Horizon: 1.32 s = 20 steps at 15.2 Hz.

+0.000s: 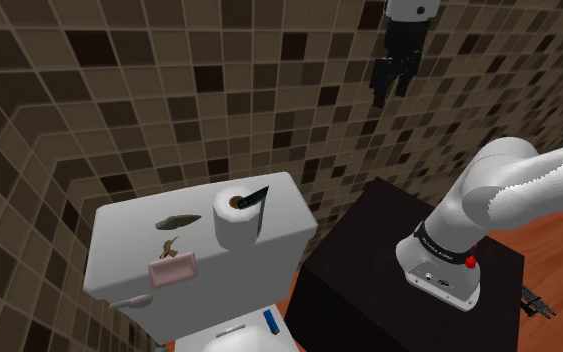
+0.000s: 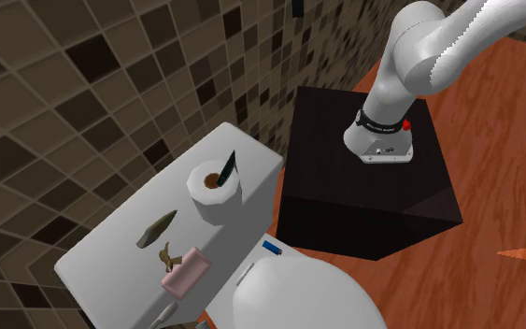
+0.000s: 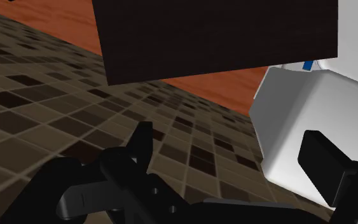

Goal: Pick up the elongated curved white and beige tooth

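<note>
The tooth is a slim, pointed grey-beige piece lying flat on the white toilet tank lid, beside the toilet paper roll. From the other side, the tooth lies left of the roll, behind a small brown hooked thing. My black gripper hangs high against the tiled wall, well above the tank and off to the shoulder view's right of it. Its fingers stand apart with nothing between them. In the wrist view the gripper looks down the tiled wall past the tank's white side.
A pink block and the brown hooked thing lie near the lid's front. A dark flat piece leans on the roll. The flush lever sticks out below the lid. The dark stand adjoins the toilet bowl.
</note>
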Motion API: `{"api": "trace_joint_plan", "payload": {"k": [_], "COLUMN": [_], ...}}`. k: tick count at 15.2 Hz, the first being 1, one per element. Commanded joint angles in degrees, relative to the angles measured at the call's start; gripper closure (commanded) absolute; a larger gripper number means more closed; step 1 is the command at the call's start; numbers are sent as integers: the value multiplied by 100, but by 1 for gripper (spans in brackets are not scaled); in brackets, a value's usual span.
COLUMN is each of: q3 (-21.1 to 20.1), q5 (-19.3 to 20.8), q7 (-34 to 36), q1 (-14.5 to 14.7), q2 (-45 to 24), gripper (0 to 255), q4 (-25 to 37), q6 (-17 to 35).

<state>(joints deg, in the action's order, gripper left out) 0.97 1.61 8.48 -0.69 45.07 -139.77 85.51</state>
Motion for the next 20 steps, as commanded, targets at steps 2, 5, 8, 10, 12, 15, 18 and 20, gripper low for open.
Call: {"api": "trace_joint_plan", "payload": {"k": [2,5,8,10,12,15,18,20], "q3": [-5,-27,-61,-94,-131,-181,-171,-158], "q5": [-31,-129,-235,-310,-387,-496,-585,-646], "q7": [-84,-338,-600,-780,-960,-1227,-1479,-1651], "q1": [67,270,471,600,730,938,1215,1407], "q2": [-153,-634,-1143,-1492,-1845,-2379,-2910,-3260], "gripper": [0,0,0,0,0,0,0,0], "q4": [-17,-28,21,86,174,348,566,735], "q6": [191,746,1270,1598,1907,2334,2714,2941]}}
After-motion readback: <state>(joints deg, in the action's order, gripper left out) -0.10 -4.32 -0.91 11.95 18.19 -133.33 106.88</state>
